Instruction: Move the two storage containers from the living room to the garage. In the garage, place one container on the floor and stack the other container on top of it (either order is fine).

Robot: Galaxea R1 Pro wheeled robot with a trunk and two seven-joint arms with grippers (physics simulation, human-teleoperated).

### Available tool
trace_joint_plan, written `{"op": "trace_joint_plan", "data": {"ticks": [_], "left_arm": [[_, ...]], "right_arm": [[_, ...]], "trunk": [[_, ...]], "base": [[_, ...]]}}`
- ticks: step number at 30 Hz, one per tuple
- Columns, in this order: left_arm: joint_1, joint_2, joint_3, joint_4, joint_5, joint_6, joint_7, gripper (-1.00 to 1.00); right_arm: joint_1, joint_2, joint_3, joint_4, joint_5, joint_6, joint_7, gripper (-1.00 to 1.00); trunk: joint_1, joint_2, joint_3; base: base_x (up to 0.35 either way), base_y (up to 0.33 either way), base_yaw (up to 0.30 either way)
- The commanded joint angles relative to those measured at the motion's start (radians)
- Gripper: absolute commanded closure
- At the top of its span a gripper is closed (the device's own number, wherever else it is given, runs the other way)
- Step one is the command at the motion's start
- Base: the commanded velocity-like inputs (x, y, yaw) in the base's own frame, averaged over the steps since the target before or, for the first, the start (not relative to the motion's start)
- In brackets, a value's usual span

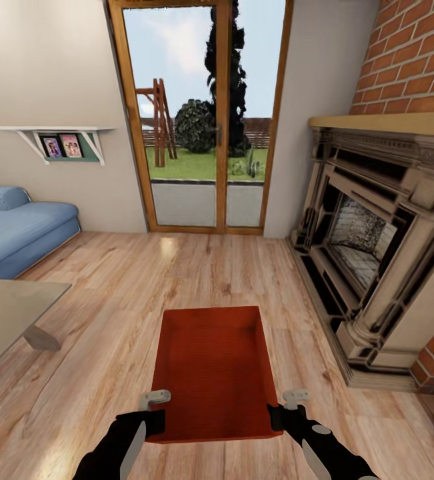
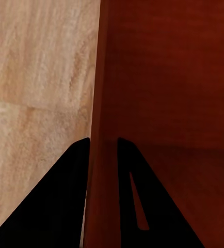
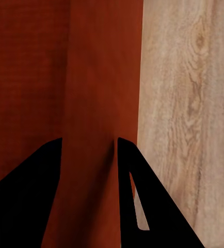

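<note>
With the left hand (image 1: pixel 155 408) clamped on its 9 o'clock wall and the right hand (image 1: pixel 285 407) on its 3 o'clock wall, the shallow orange-red plastic storage bin (image 1: pixel 213 370) hangs above the light wood plank floor (image 1: pixel 110 300), where uneven arm motion could twist it loose.

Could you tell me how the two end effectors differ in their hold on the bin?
The left end effector straddles the bin's left wall near its near corner; the right end effector straddles the right wall. The left fingers look closer together, the right ones wider apart. Both grip a wall with one finger inside and one outside.
</note>
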Motion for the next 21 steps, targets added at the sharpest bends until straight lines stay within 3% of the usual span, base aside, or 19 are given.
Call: {"op": "trace_joint_plan", "data": {"ticks": [1,14,21], "left_arm": [[0.0,-0.002,0.007,-0.004,-0.04,-0.009,0.014,1.0],[0.0,-0.003,0.007,-0.004,-0.04,-0.009,0.014,1.0],[0.0,-0.002,0.007,-0.004,-0.04,-0.009,0.014,1.0]], "right_arm": [[0.0,0.005,-0.002,0.002,-0.01,-0.001,0.004,1.0],[0.0,0.005,-0.002,0.002,-0.01,-0.001,0.005,1.0],[0.0,0.005,-0.002,0.002,-0.01,-0.002,0.005,1.0]], "trunk": [[-0.004,0.007,0.004],[-0.054,0.098,0.066],[-0.081,0.147,0.097]], "base": [[0.0,0.0,0.0],[0.0,0.0,0.006],[0.0,0.0,0.171]]}}
